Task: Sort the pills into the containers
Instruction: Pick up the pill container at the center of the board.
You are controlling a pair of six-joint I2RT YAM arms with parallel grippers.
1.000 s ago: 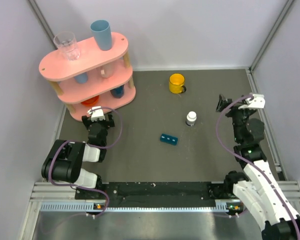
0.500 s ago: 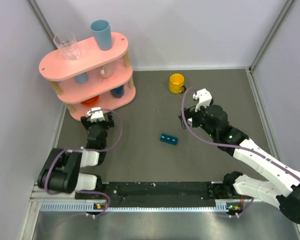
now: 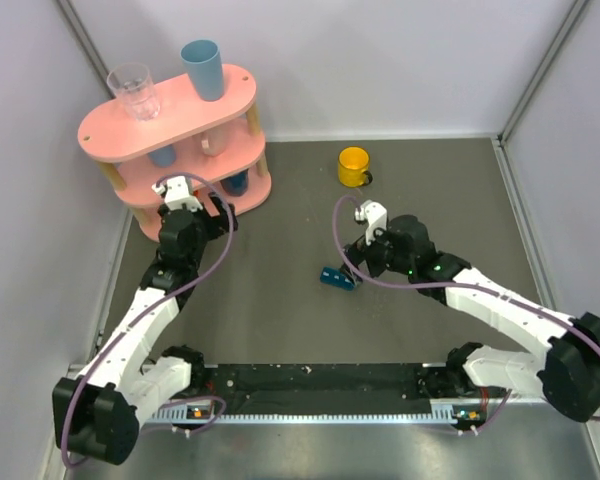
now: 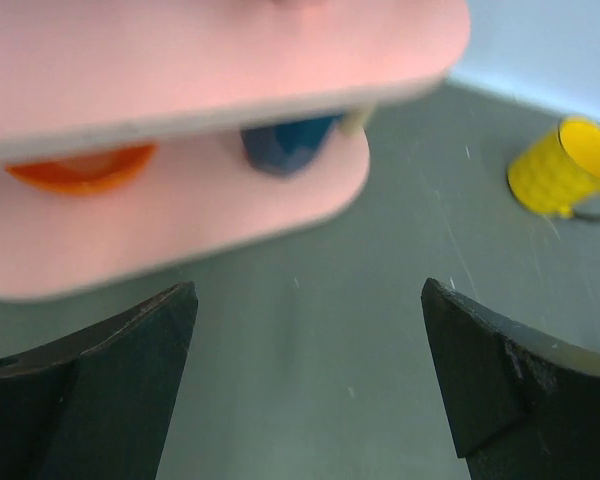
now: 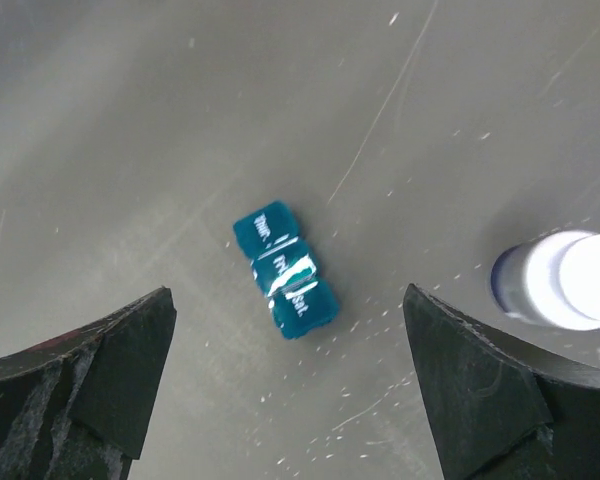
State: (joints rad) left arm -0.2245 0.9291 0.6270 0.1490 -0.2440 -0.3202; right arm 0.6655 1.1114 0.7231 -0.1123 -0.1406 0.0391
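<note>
From above, your right arm has swung in from the far right edge of the table within the last second. The right pincer now hangs close over the teal pill box, which lies mid-table, well short of the yellow mug. Your left arm has also unfolded from its tucked pose, carrying the left pincer up beside the foot of the pink shelf, well apart from the box. That suggests the right side is the one starting work on the box, and sorting has barely begun. The left wrist view shows the left pincer spread wide with nothing between its fingers, only bare table. The shelf is blurred just ahead and the mug sits off to the right; the box is not in this view. The right wrist view shows the right pincer also gaping fully and holding nothing. The pill box lies slantwise on the table, ahead of the fingertips and roughly centred between them, not yet touched. The white bottle stands to its right, near the right-hand finger. The box's lettered lids look shut, so you would likely need to open it first.
</note>
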